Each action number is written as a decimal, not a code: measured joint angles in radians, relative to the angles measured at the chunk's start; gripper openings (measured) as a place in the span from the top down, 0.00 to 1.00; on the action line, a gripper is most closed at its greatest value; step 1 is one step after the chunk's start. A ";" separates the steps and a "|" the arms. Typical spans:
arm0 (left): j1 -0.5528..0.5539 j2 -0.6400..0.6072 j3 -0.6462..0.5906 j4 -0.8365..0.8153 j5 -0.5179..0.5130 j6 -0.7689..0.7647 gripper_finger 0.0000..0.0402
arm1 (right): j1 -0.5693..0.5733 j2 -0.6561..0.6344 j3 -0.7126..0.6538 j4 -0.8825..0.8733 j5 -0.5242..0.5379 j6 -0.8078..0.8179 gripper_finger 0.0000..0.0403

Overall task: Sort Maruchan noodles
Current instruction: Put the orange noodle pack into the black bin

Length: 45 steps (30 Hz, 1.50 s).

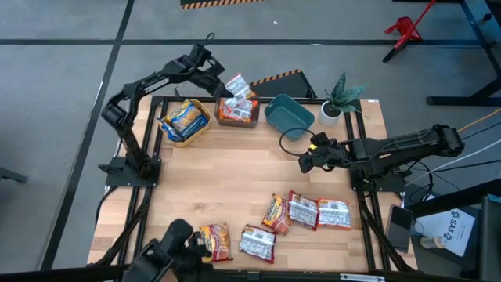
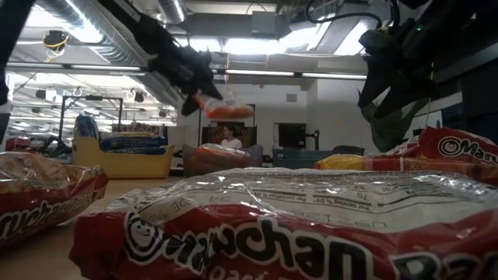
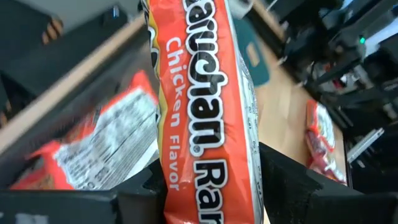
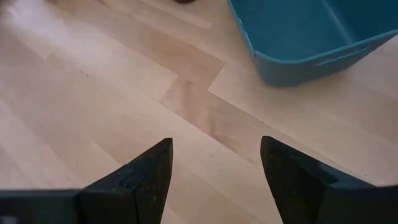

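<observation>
The wooden bench [image 1: 227,184] stood on a grey floor [image 1: 63,86] crossed by dark lines. A small potted plant [image 1: 337,100] sat at the bench's far right corner. Beyond the far edge, ceiling strip lights [image 2: 264,74] and exposed ducts [image 2: 101,35] ran overhead, and a person [image 2: 229,138] sat by a pale wall [image 2: 327,117].

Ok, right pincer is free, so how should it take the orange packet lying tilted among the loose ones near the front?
Come straight down on the orange packet and pinch across its narrow width near the middle. It lies flat on the table, angled, with a red packet close along one long side, so turn the open right pincer to match its tilt and seat a finger at its free edge.
</observation>
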 joint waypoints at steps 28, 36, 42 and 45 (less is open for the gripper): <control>-0.022 0.374 0.492 -0.631 -0.135 0.485 0.57 | 0.000 0.089 0.000 0.063 -0.059 0.046 0.42; -0.045 0.396 0.492 -0.618 -0.144 0.511 0.57 | 0.000 0.091 0.000 0.061 -0.061 0.046 0.42; -0.053 0.395 0.492 -0.616 -0.227 0.543 0.57 | 0.000 0.091 0.000 0.061 -0.067 0.046 0.42; -0.048 0.395 0.492 -0.620 -0.269 0.571 0.55 | 0.000 0.091 0.000 0.061 -0.067 0.046 0.42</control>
